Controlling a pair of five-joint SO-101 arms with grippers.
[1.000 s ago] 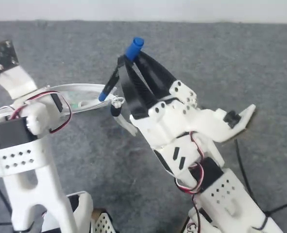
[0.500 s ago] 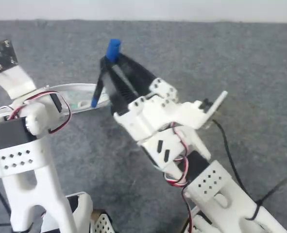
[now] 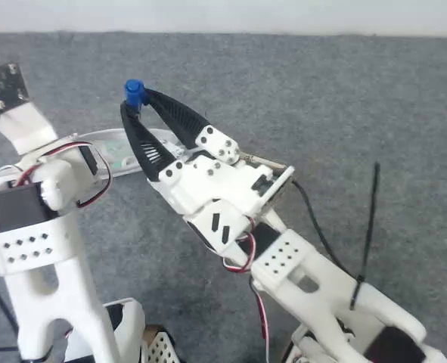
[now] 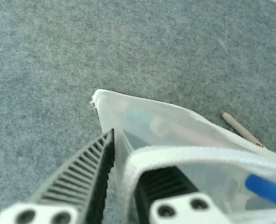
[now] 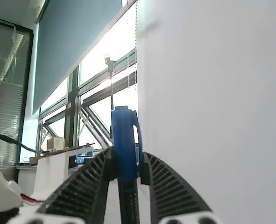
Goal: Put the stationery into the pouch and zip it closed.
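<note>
A translucent pouch (image 3: 111,148) lies on the grey carpet, with some stationery showing dimly through its wall (image 4: 175,135). My left gripper (image 4: 119,140) is shut on the pouch's open rim, one black finger outside and one inside. My right gripper (image 3: 138,113) is shut on a blue pen (image 3: 135,92) and holds it nearly upright over the pouch mouth, cap end up. The pen (image 5: 126,154) sits pinched between the right fingers. Its blue lower end (image 4: 268,189) shows at the pouch opening.
A pencil (image 4: 240,129) lies on the carpet just beyond the pouch. The left arm's white body (image 3: 41,227) stands close beside the right arm (image 3: 231,197). Open carpet stretches to the far right.
My right gripper has swung left with the blue pen, from beside the pouch to over its mouth, and the pen has turned more upright. The left arm and pouch have stayed put.
</note>
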